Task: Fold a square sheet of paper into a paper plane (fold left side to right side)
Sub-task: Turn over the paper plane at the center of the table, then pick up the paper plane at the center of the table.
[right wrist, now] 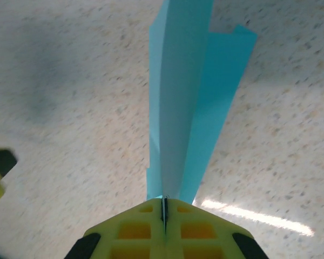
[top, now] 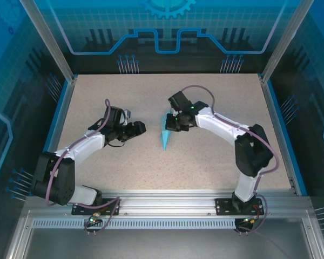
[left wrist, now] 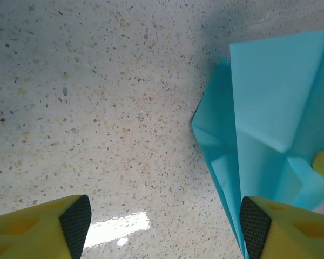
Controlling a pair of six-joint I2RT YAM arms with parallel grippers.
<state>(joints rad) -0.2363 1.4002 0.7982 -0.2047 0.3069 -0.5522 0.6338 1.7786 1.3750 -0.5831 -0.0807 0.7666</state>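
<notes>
At the speckled beige table (top: 216, 167), midway between the two arms, is the paper plane (top: 165, 136), a narrow light-blue dart of creased paper. Its sharp tip is the nearest part and points toward the arm bases, leaning a touch left. The long axis runs near to far, with the wide tail end farthest away.

Beside it, the left gripper (left wrist: 164, 224), yellow with black ribbed pads, has its fingers spread wide with nothing between them. Its right pad is close to the paper's edge; whether it touches cannot be told.

Around the middle of the plane's length, the right gripper (right wrist: 164, 208) has its yellow fingers pinched tight on the doubled paper at the centre crease. One wing splays sideways, so the halves are not flat together. Whether the tail is lifted off the table cannot be told.

The step in hand looks like the closing fold, left half onto right. The next move likely calls for a firm pinch while the free gripper presses the loose wing flat, gently, since thin paper may slip or buckle.
</notes>
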